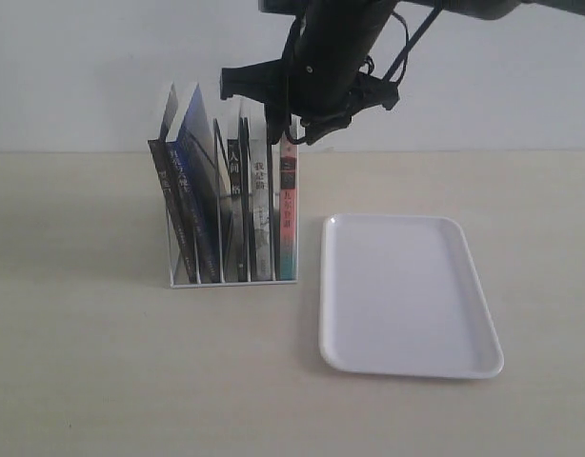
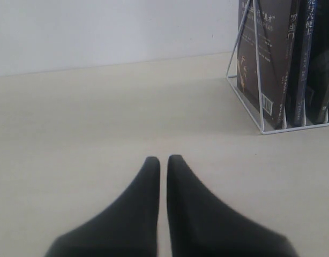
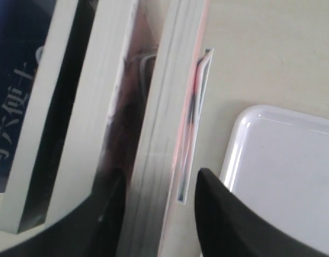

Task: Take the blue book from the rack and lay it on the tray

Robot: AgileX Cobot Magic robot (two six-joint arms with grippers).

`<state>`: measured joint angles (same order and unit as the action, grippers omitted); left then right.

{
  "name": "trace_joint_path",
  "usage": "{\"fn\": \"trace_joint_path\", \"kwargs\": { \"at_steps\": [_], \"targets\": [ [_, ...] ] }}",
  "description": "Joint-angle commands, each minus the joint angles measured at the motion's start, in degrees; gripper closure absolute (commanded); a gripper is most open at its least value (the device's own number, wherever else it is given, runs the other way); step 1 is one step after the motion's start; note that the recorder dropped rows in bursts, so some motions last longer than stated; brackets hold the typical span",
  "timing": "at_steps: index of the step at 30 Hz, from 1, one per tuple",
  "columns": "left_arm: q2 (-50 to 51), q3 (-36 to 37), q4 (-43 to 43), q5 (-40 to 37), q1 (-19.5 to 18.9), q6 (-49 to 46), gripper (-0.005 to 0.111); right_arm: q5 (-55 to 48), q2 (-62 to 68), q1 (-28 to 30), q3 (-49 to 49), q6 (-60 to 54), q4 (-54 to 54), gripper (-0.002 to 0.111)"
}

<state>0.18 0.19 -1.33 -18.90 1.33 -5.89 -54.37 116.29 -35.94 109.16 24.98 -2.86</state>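
Pink-spined book [image 3: 164,134] at the end of the rack [image 1: 170,249] is straddled by the right end effector [image 3: 159,179], jaws spread; the left end effector [image 2: 163,159] is held clenched above the table [image 2: 100,118].

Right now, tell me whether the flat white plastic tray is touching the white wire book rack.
Apart. The exterior view shows a strip of bare table between the rack and the tray's near rim.

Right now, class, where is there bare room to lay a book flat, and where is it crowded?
The tray is bare all over. The table is free left of the rack and in front of both. The strip between them is narrow. Crowded: the rack, full of books, with the right end effector over its tray-side end.
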Motion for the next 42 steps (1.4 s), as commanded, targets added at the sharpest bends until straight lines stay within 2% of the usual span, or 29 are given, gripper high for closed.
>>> {"fn": "trace_joint_path", "kwargs": {
  "at_steps": [1, 7, 14, 16, 42],
  "targets": [
    [-0.2, -0.2, -0.1, 0.9, -0.1, -0.1, 0.102, -0.7, 0.9, 0.1, 0.3, 1.2, -0.4, 0.068],
    [-0.2, -0.2, -0.1, 0.9, -0.1, -0.1, 0.102, -1.1, 1.1, 0.1, 0.3, 1.9, -0.4, 0.069],
    [-0.2, -0.2, -0.1, 0.9, -0.1, -0.1, 0.102, -1.5, 1.1, 0.1, 0.3, 1.9, -0.6, 0.103],
    [-0.2, -0.2, -0.1, 0.9, -0.1, -0.1, 0.102, -1.5, 1.1, 0.1, 0.3, 1.9, -1.0, 0.109],
    [-0.2, -0.2, -0.1, 0.9, -0.1, -0.1, 0.102, -1.3, 0.1, 0.1, 0.3, 1.5, -2.8, 0.108]
  ]
}}
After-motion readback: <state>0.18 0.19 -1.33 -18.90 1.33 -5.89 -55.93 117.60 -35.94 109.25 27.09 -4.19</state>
